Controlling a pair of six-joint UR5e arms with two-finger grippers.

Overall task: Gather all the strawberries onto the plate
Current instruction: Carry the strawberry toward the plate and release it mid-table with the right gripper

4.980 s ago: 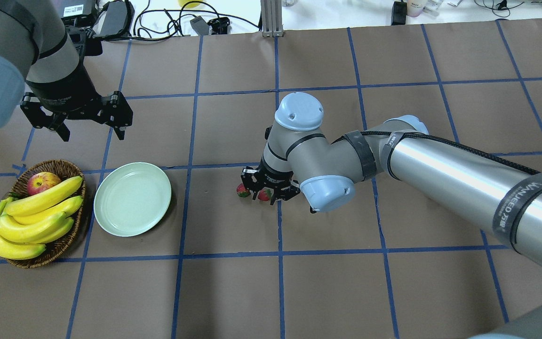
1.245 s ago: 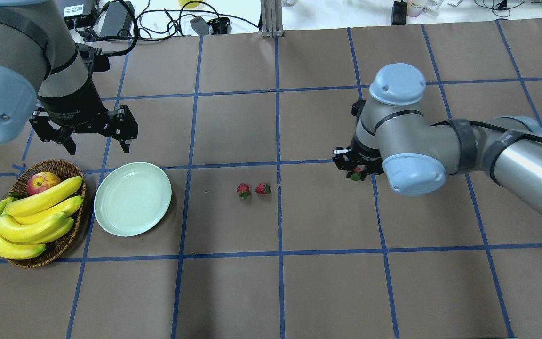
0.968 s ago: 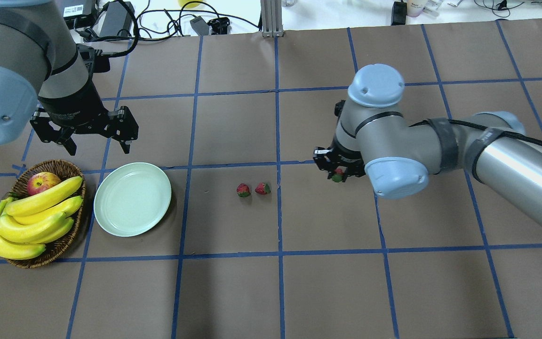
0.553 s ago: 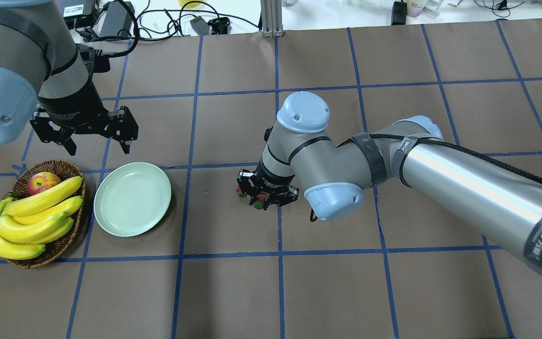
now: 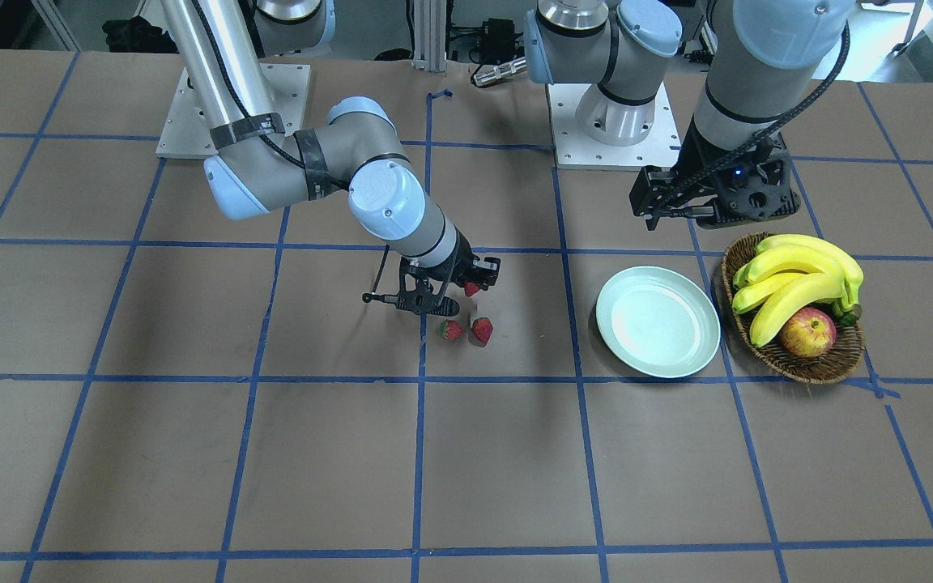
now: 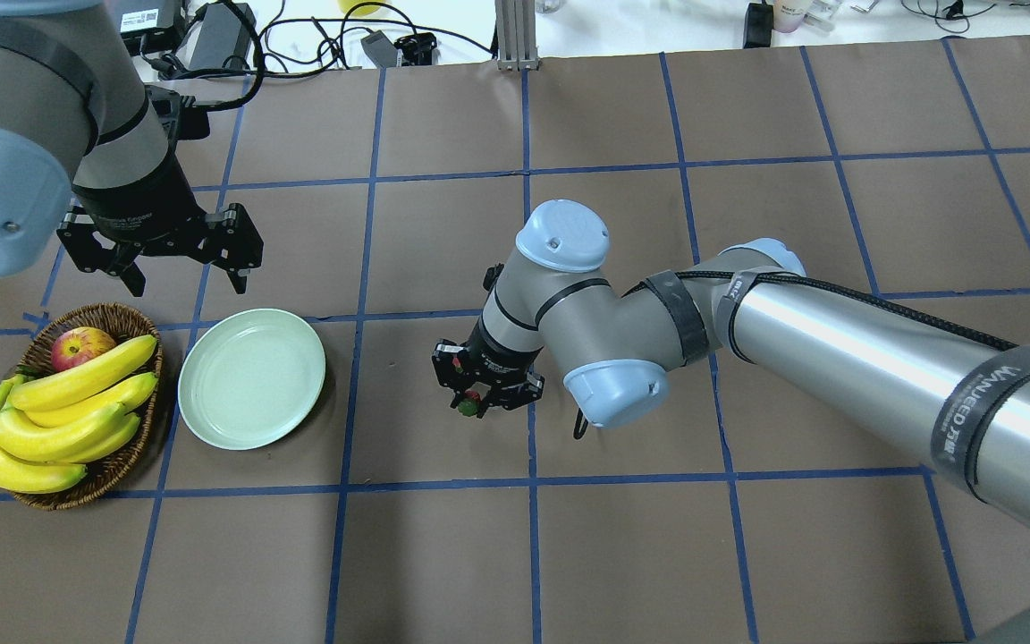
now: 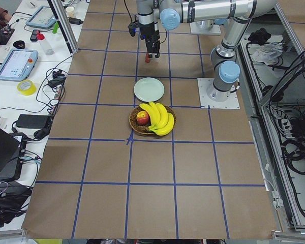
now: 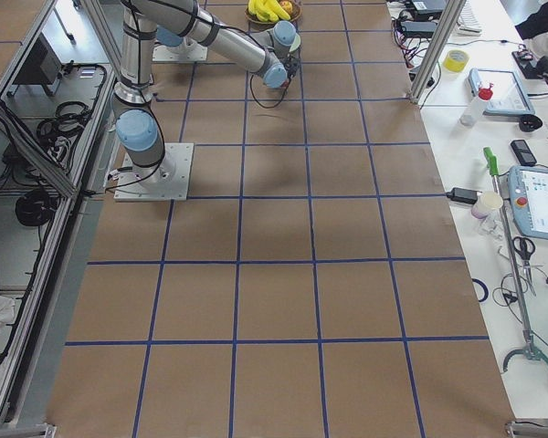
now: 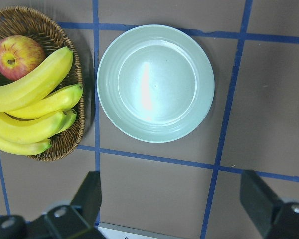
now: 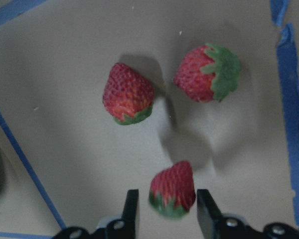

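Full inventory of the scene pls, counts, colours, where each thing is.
loose strawberries: 2, red with green caps, side by side mid-table
held strawberry: 1, red with a green cap, between the right gripper's fingers, off the table
plate: 1, pale mint, empty, beside the basket
basket: 1, brown wicker, at the table's left end
bananas: 1 bunch, yellow, in the basket
apple: 1, red-yellow, in the basket
table: brown paper, blue tape grid
left gripper: black, open, above the table near the plate
right gripper: black, partly open and opening around the held strawberry
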